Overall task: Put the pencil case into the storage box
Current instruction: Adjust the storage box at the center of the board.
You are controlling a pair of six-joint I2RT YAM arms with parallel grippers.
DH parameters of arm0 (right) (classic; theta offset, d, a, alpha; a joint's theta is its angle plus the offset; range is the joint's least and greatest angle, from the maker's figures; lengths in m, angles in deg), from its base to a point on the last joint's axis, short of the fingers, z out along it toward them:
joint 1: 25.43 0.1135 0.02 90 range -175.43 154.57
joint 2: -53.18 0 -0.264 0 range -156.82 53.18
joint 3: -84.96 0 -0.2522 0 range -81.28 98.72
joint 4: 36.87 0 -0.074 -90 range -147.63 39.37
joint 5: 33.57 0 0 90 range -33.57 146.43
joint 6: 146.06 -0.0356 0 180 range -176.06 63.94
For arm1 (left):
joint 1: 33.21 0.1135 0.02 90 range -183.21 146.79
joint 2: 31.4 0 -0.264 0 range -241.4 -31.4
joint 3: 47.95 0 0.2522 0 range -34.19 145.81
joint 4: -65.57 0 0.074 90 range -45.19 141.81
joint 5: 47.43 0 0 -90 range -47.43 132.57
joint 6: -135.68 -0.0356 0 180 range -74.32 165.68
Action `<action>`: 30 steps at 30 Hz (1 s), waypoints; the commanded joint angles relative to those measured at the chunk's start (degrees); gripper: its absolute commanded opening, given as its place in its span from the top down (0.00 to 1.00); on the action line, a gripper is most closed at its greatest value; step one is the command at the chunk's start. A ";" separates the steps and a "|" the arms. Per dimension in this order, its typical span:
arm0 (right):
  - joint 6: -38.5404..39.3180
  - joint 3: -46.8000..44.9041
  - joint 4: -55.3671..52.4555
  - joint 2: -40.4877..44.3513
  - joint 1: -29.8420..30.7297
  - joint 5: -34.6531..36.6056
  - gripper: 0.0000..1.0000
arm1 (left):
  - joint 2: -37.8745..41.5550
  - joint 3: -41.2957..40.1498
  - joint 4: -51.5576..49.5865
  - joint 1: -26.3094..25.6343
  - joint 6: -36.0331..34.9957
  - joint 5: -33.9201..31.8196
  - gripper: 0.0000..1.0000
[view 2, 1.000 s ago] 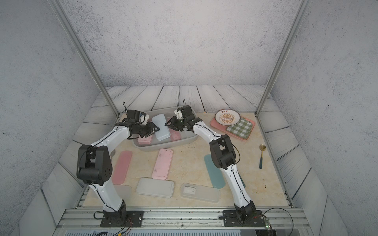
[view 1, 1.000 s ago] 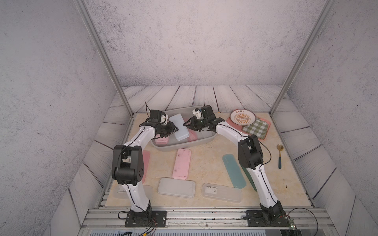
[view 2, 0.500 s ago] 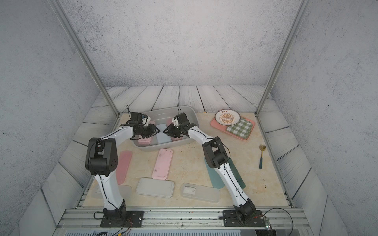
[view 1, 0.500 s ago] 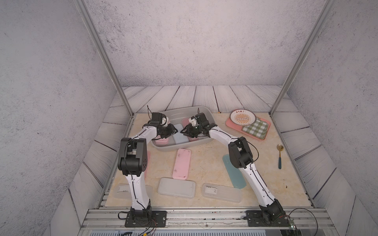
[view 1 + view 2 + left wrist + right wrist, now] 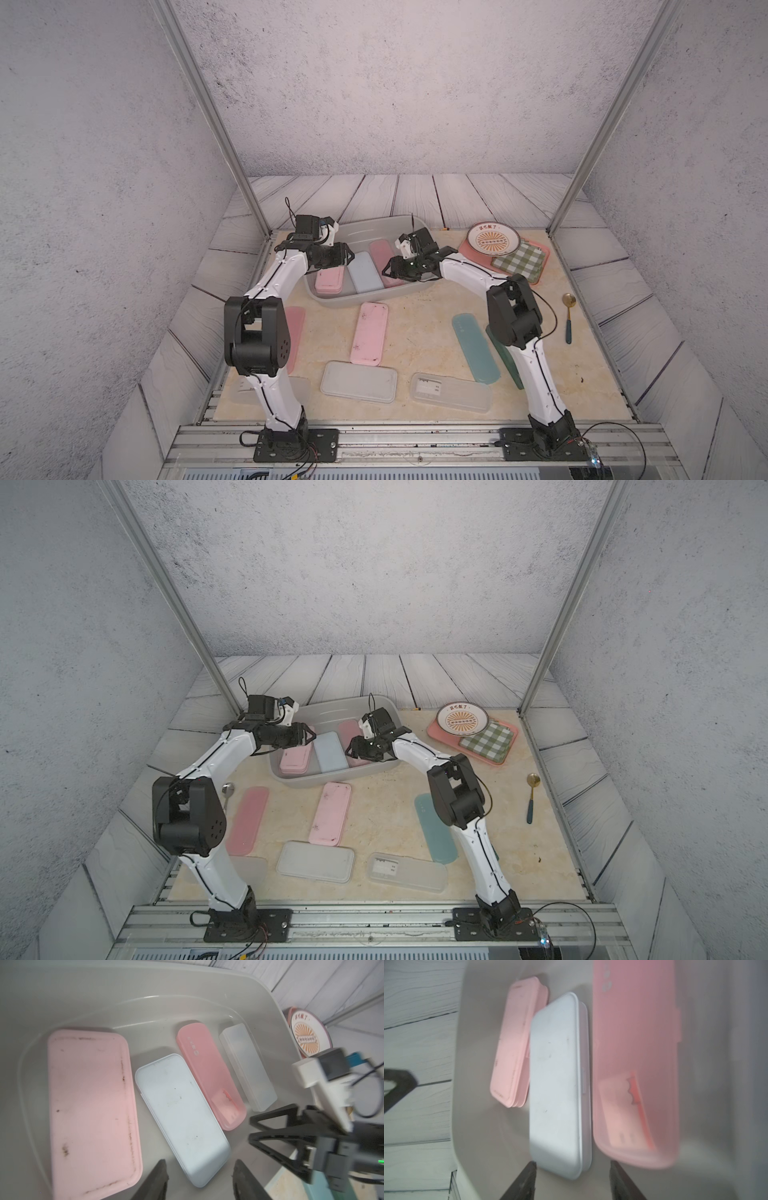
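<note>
Nearest me a frosted white plastic case (image 5: 358,381) lies on the table, with a flat pink case (image 5: 370,332) just beyond it. Further in, the left gripper (image 5: 348,258) and right gripper (image 5: 387,272) have both let go. A second ago they carried the pale blue rectangular plastic pencil case (image 5: 365,272) between them, and now their jaws stand apart and empty, low over the shallow grey plastic storage box (image 5: 374,222). The case lies flat on the box floor between a wide pink case (image 5: 329,280) and a translucent pink one (image 5: 384,259). Its long axis runs away from me, roughly parallel to theirs. I judge this placement done.
</note>
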 commanded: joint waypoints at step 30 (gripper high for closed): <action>12.84 -60.43 12.39 62.92 -3.17 12.41 0.22 | 4.14 3.58 -22.00 -17.25 -13.34 -15.64 0.40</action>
